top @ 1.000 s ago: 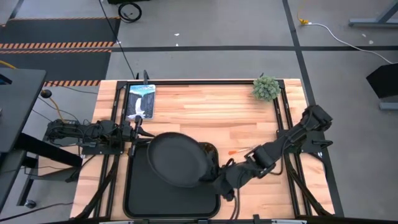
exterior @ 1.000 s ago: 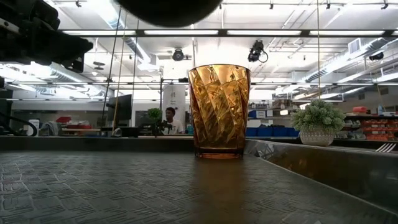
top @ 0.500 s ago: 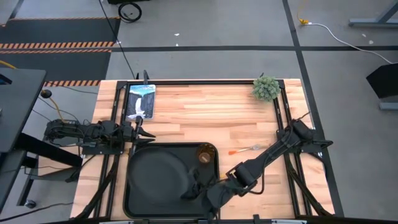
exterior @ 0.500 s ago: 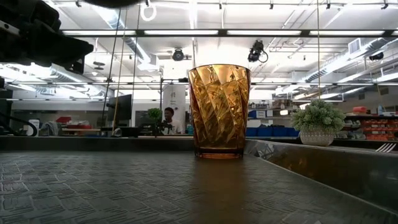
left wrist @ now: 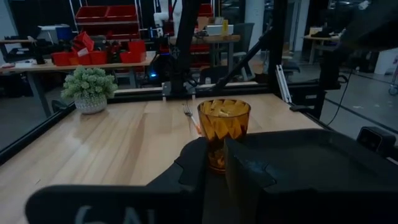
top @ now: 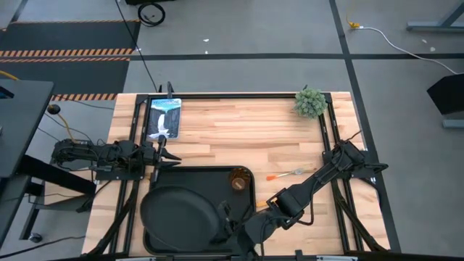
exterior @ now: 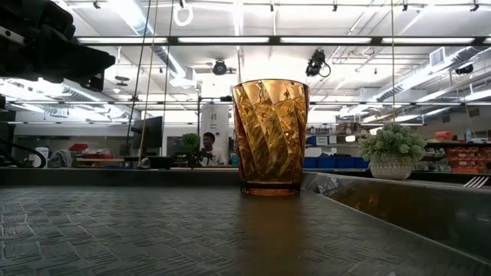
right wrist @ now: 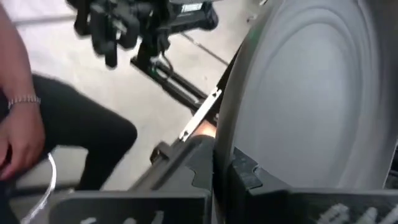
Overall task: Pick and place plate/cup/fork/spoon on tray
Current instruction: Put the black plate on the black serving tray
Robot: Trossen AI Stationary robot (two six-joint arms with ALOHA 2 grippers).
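The round black plate (top: pixel 177 210) hangs tilted over the near left part of the black tray (top: pixel 210 181), with my right gripper (top: pixel 223 225) shut on its right rim. The right wrist view shows the plate's broad face close up. The amber cup (top: pixel 239 179) stands upright on its base in the tray's far right corner, and it also shows in the low view (exterior: pixel 269 138). The orange-handled fork (top: pixel 288 174) lies flat on the table right of the tray. The spoon is not in view. My left gripper (top: pixel 162 153) waits open by the tray's far left corner. My right gripper pinches the plate's rim (right wrist: pixel 225 140) between its two fingers, one on the plate's upper face and one on its underside. The fingers come from the table's right, roughly level. The plate is tilted; whether its far edge touches the tray I cannot tell.
A small potted plant (top: pixel 310 102) stands at the table's far right corner. A printed card (top: pixel 164 117) lies at the far left. A person's hand (right wrist: pixel 15 137) and dark trouser leg show beyond the table's left in the right wrist view.
My right gripper has carried the plate from over the tray's far middle toward the table's near and left edges. The plate has gone out of the low view's top and now hangs over the tray's near left part, more tilted than before.
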